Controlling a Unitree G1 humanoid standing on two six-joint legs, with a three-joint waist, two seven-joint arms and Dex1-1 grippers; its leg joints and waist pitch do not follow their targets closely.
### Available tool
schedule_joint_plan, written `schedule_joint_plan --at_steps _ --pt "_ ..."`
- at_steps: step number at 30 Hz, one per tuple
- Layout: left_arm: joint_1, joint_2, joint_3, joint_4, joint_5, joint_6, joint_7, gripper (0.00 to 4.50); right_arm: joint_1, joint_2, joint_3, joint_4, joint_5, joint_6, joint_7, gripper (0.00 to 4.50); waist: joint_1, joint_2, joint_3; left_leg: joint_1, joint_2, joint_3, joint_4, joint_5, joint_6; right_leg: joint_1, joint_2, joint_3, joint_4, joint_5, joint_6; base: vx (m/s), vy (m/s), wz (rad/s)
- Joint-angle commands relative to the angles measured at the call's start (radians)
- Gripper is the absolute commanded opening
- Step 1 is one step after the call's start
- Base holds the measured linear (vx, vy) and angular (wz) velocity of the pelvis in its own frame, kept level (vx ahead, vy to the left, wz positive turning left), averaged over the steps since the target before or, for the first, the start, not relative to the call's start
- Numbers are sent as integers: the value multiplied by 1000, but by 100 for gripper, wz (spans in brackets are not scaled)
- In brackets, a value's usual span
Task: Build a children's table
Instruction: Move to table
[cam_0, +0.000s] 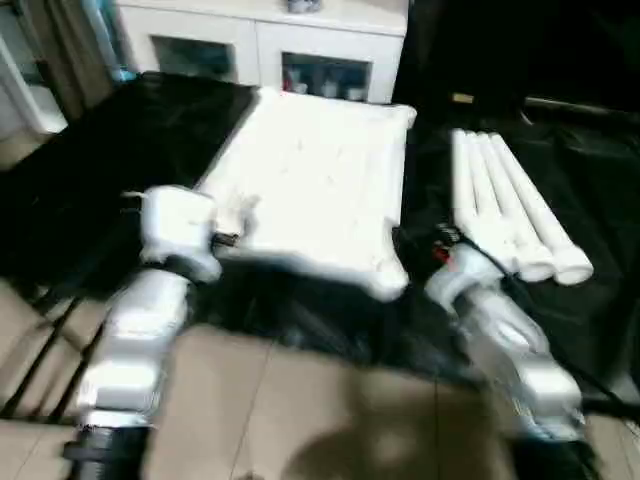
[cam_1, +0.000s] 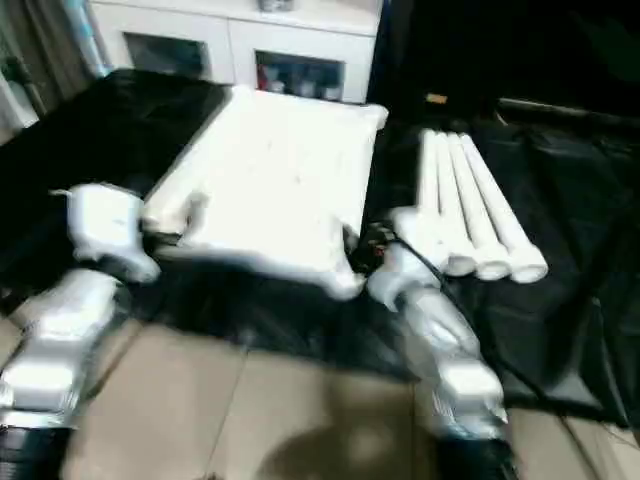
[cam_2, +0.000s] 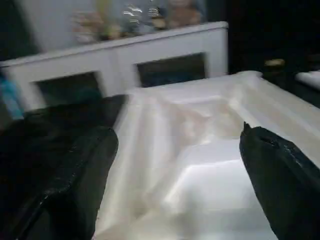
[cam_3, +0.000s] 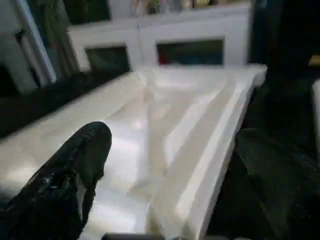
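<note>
The white table top (cam_0: 310, 185) lies on a black sheet, its ribbed side up. Several white tube legs (cam_0: 510, 205) lie side by side to its right, flared ends toward me. My left gripper (cam_2: 175, 165) is open at the top's near left corner, its black fingers (cam_2: 75, 180) spread on either side of the edge (cam_2: 200, 185). At the near right corner my right gripper (cam_3: 170, 170) is open too, with the top's rim (cam_3: 210, 160) between its fingers (cam_3: 70, 175). Neither holds anything.
A white cabinet (cam_0: 260, 45) with glass doors stands behind the table top. The black sheet (cam_0: 90, 170) covers the work surface and hangs over its front edge. Tiled floor (cam_0: 300, 410) lies below my silver forearms (cam_0: 135, 330).
</note>
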Motion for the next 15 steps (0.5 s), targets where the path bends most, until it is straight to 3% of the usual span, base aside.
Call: schedule_joint_plan --at_steps 1,2,3,4,5,6,7,8,9,10,11,12,13,14,15 --pt "-2 -24 -40 -10 -10 8 -26 440 34 -26 -36 -1 -18 10 -25 450 -44 16 -59 106 99 -68 -63 532 449 -100 -33 32 -49 151 4 93 -77 -33" --pt "-3 -25 -38 -12 -17 10 -28 440 35 -24 -38 -4 -19 15 -26 450 -41 -29 -37 58 -7 19 -57 274 332 -28 -35 60 -181 282 -82 93 -77 -33" --pt "-3 -25 -38 -12 -17 10 -28 440 35 -24 -38 -4 -19 15 -26 450 -35 -79 -56 14 -60 49 -21 125 275 72 -43 125 -197 241 -53 169 -45 -3" --pt "-7 -24 -37 -8 -21 10 -29 440 33 -19 -40 -5 -18 24 -30 450 2 -85 -51 -64 -89 61 122 -84 184 158 -164 239 -280 -104 -162 195 -23 -2" --pt "-10 -25 -36 -4 -22 9 -29 440 33 -14 -43 -4 -18 28 -34 450 -10 -80 -44 -120 -34 23 180 -11 71 191 -185 209 -258 -189 -247 195 -23 -2" --pt "-12 -26 -34 3 -24 9 -28 440 33 -10 -46 -1 -19 29 -39 450 -4 -46 -39 -126 -28 15 185 19 22 180 -185 200 -258 -172 -281 204 -20 -12" --pt "-20 -37 -28 12 -37 17 -27 440 34 -15 -39 -9 -30 35 -46 450 -14 -28 -24 -134 4 6 187 57 -27 159 -204 180 -284 -154 -367 171 2 -12" --pt "-24 -41 -26 20 -46 18 -34 440 42 -18 -34 -27 -20 46 -34 450 -12 -11 -20 -137 31 9 139 133 -28 140 -180 128 -300 -168 -401 171 2 -12" --pt "-26 -43 -25 23 -48 19 -39 440 46 -20 -31 -36 -13 51 -27 450 -7 16 -17 -145 53 15 42 223 18 136 -138 75 -292 -149 -360 160 67 -7" --pt "-27 -46 -25 29 -52 18 -47 440 53 -25 -27 -50 -6 58 -20 450 -4 38 -17 -139 58 21 -3 253 51 140 -109 54 -283 -130 -325 156 138 -8" --pt "-29 -45 -27 35 -50 11 -54 440 60 -27 -25 -58 -5 58 -17 450 -32 84 -31 -28 127 15 -54 -25 -51 35 -2 55 -186 -67 -166 156 138 -8" --pt "-33 -39 -36 48 -31 1 -55 440 73 -37 -20 -76 -5 62 -7 450 -42 74 -28 -22 155 10 -63 -75 -45 22 -6 50 -141 -4 -142 159 170 -34" --pt "-35 -37 -38 52 -24 -3 -54 440 75 -40 -18 -81 -6 63 -6 450 -35 62 -51 36 154 39 -50 40 6 -31 -35 46 -122 139 -117 167 140 -53" --pt "-38 -37 -40 54 -20 -8 -54 440 78 -44 -17 -87 -7 67 -5 450 -44 36 -74 58 130 65 8 441 171 -81 -48 45 -104 331 -65 192 201 -86" --pt "-40 -37 -44 53 -27 -8 -54 440 79 -42 -21 -92 -5 74 0 450 -31 -1 -80 18 83 122 59 597 293 -81 -90 74 -134 500 -45 110 123 -57"
